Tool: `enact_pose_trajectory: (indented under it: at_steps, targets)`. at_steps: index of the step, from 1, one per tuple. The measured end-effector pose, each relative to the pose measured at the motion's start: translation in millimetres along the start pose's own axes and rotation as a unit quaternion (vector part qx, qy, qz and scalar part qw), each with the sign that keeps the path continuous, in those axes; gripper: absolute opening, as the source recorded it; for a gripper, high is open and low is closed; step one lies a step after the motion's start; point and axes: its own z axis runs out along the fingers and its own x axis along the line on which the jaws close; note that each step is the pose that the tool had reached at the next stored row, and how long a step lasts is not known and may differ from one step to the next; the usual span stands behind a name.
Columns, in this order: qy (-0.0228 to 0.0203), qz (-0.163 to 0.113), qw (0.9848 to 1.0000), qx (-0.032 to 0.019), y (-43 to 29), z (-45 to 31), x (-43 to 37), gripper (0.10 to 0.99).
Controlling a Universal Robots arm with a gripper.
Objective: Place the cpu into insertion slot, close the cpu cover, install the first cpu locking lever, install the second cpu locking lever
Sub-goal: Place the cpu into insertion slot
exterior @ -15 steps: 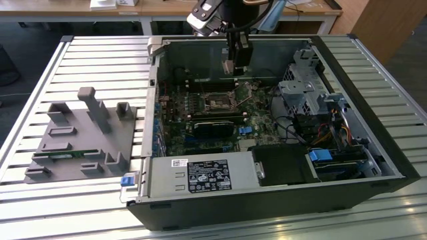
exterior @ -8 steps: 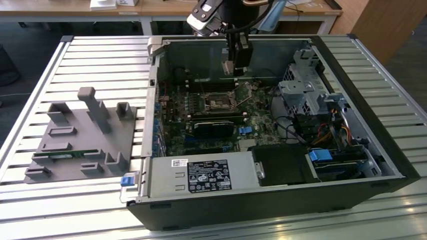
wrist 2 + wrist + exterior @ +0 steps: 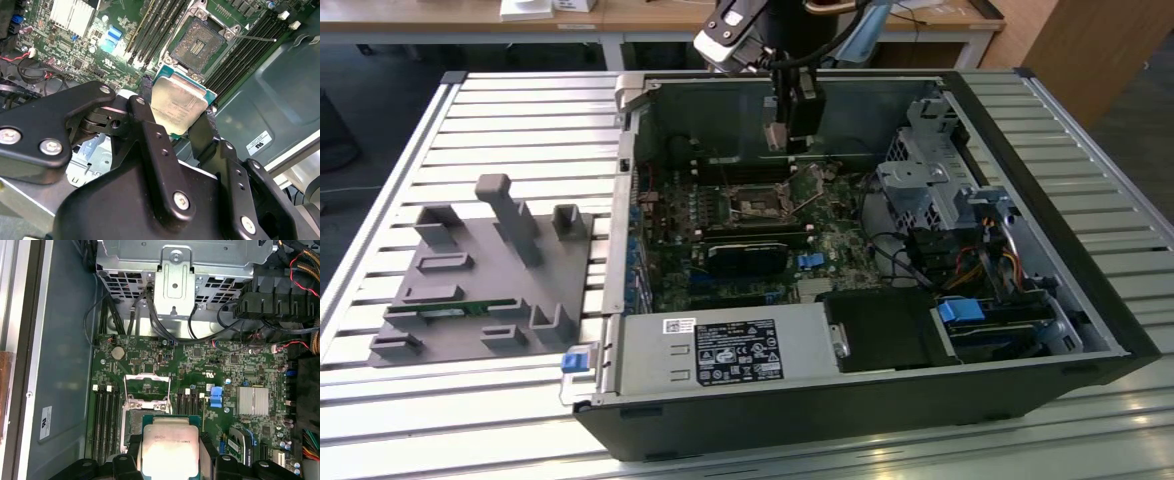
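Black two-finger pincer (image 3: pixel 176 120) is seen clenched on the flat square cpu with dull silver-grey metal top (image 3: pixel 181 100); the chip is gripped by two opposite edges, one finger (image 3: pixel 145 97) on each; the same grasp is shown in the first wrist view, pincer (image 3: pixel 170 462) on cpu (image 3: pixel 170 445). In the exterior view the pincer (image 3: pixel 789 140) is hung at upper centre of the frame, inside the open black computer case (image 3: pixel 854 410), above the green circuit board (image 3: pixel 670 285). The cpu is held off the board, not seated. The dark square insertion slot with silvery metal rim (image 3: pixel 199 44) is left bare, contact field exposed; in the exterior view it is found at frame centre (image 3: pixel 758 205), lower in the frame than the pincer. The thin silvery square-frame cpu cover (image 3: pixel 146 376) is flipped open; board is visible through its cut-out. A thin metal lever rod (image 3: pixel 256 38) is swung out across the long black memory slots (image 3: pixel 245 55). A grey moulded fixture block (image 3: pixel 480 280) is laid on the slatted metal table (image 3: pixel 520 110) at the exterior view's left.
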Motion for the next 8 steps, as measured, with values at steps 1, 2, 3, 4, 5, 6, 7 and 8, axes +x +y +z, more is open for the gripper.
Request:
enact_pose_trajectory:
  at_steps: [1,2,3,4,5,6,7,8]
  targets:
    - [0.0000,0.000,1.0000,0.0000,0.0,0.3,0.0,0.541]
    - [0.0000,0.000,1.0000,0.0000,0.0,0.6,0.0,0.541]
    - [0.0000,0.000,1.0000,0.0000,-0.1,0.9,0.0,0.541]
    - [0.0000,0.000,1.0000,0.0000,-0.1,1.3,0.0,0.541]
    - [0.0000,0.000,1.0000,0.0000,-0.2,1.6,0.0,0.541]
    - [0.0000,0.000,1.0000,0.0000,-0.2,2.0,0.0,0.541]
    - [0.0000,0.000,1.0000,0.0000,-0.2,2.3,0.0,0.541]
    - [0.0000,0.000,1.0000,0.0000,-0.2,2.7,0.0,0.541]
